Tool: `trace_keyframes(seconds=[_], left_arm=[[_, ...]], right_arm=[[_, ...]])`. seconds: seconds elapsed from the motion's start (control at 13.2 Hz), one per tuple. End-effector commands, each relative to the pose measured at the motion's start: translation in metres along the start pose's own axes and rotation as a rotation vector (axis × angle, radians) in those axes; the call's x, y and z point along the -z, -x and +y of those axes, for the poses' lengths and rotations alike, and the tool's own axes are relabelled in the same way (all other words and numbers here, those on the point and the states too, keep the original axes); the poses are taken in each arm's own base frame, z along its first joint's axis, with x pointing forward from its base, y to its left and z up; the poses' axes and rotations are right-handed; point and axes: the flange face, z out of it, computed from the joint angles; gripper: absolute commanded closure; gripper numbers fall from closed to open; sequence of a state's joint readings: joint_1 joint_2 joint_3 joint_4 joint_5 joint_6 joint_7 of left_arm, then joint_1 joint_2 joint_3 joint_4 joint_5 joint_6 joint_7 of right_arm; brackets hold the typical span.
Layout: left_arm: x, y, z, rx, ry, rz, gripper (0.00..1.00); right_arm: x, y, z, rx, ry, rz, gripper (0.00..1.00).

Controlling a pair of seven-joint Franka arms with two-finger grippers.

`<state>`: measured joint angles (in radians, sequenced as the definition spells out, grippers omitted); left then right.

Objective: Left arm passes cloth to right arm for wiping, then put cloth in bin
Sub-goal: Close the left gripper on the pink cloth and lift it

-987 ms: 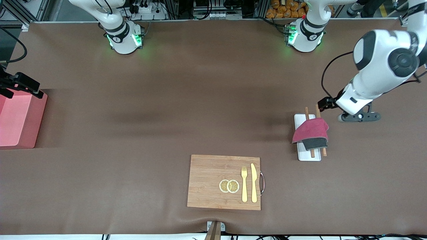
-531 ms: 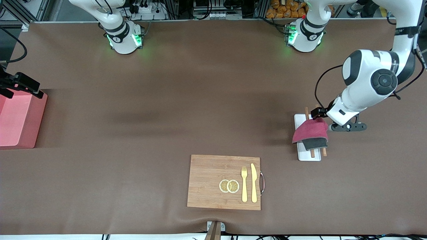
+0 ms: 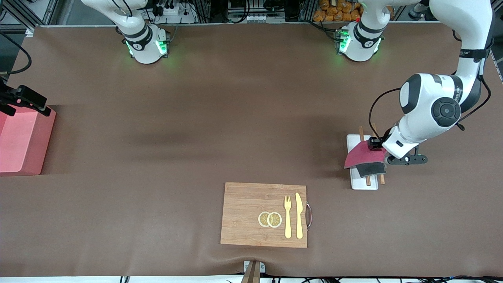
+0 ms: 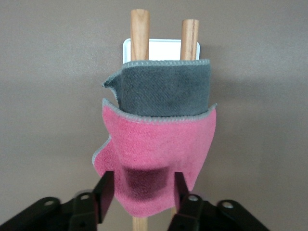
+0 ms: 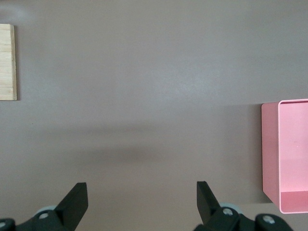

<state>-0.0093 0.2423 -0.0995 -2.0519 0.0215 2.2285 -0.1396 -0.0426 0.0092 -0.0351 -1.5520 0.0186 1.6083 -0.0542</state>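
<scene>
The crimson cloth (image 3: 363, 156), its dark grey underside folded up at one end, lies draped over two wooden sticks (image 3: 360, 132) on a white tray (image 3: 361, 183). My left gripper (image 3: 376, 146) is low over the cloth's end farther from the front camera. In the left wrist view it (image 4: 143, 185) is open, one finger (image 4: 105, 195) on each side of the cloth's (image 4: 159, 139) pink end. My right gripper (image 5: 142, 198) is open and empty above bare table beside the pink bin (image 5: 288, 154). The bin (image 3: 19, 141) stands at the right arm's end of the table.
A wooden board (image 3: 251, 208) with a fork (image 3: 287, 216), a knife (image 3: 299, 215) and lemon slices (image 3: 270, 219) lies near the front edge. The board's corner shows in the right wrist view (image 5: 7, 62). The tray's end (image 4: 163, 45) and sticks (image 4: 139, 29) show in the left wrist view.
My left arm has swung in and come down, bringing its gripper from higher up to the cloth's end. The cloth and the right arm have not moved.
</scene>
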Motion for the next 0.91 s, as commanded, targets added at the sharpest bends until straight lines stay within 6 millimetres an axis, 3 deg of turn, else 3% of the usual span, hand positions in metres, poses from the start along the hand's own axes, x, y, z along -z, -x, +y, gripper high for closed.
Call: trace_keyframes(seconds=[0.0,0.46,0.61,0.83], left_arm=[[-0.001,-0.005,-0.001,-0.002,-0.014,0.005,0.56],[-0.001,-0.006,-0.004,0.005,-0.014,0.005,0.98],[-0.001,-0.006,-0.011,0.019,-0.013,0.007,1.00],[0.010,-0.007,-0.005,0.011,-0.012,0.019,1.00]], right_arm=[[0.003,-0.001,0.006,-0.004,0.002,-0.003,0.00],[0.002,-0.001,0.006,-0.005,0.002,-0.004,0.00],[0.001,0.000,0.006,-0.002,0.002,-0.012,0.00],[0.000,-0.001,0.006,-0.005,0.002,-0.013,0.00]])
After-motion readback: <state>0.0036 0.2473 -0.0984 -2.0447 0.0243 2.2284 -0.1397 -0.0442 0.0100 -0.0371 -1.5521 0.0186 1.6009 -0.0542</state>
